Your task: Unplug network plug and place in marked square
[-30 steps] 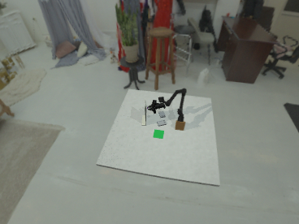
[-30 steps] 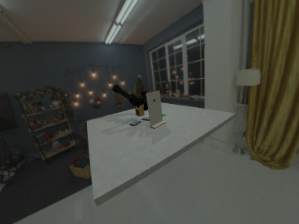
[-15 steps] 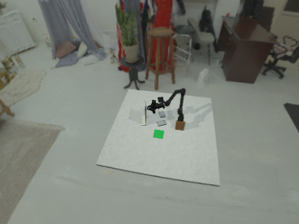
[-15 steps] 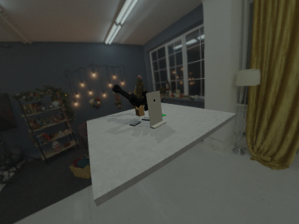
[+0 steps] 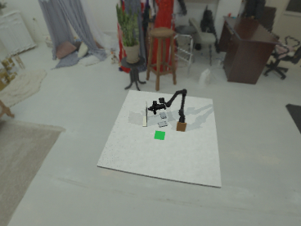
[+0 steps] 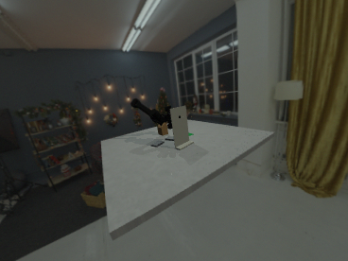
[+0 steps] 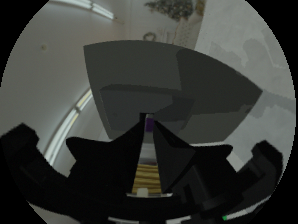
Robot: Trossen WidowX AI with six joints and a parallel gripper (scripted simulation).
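Plug [image 7: 152, 123] – seen only in the wrist view, as a small purple patch low on the face of the upright panel [image 7: 166, 90]. Too small and dark there to make out the tab or any other detail. Seated in the panel's socket, flush against the grey face, not drawn out.

Panel itself standing on edge on the white table [image 5: 163, 164]: a thin pale slab in the top view [image 5: 145, 115], a light rectangle on a small foot in the exterior view [image 6: 180, 127].

Marked square [image 5: 159, 135] – flat bright green on the table, at about 8 o'clock from the arm's brown base block [image 5: 181, 126], well apart from the panel. Two small grey pieces [image 5: 163, 115] [image 5: 162, 123] lying between panel and base, at about 12 o'clock from the square.

Black arm [image 5: 180, 100] rising from the base, then bent over toward 9 o'clock, reaching level across to the panel; in the exterior view [image 6: 148, 111] mostly visible to the left of it.

Jaws at 3 o'clock of the panel in the top view, right up against its face. Drawn nearly together in the wrist view, the two dark fingers leaving only a narrow slot with the purple patch at its far end. Not holding the plug, which sits in the socket.
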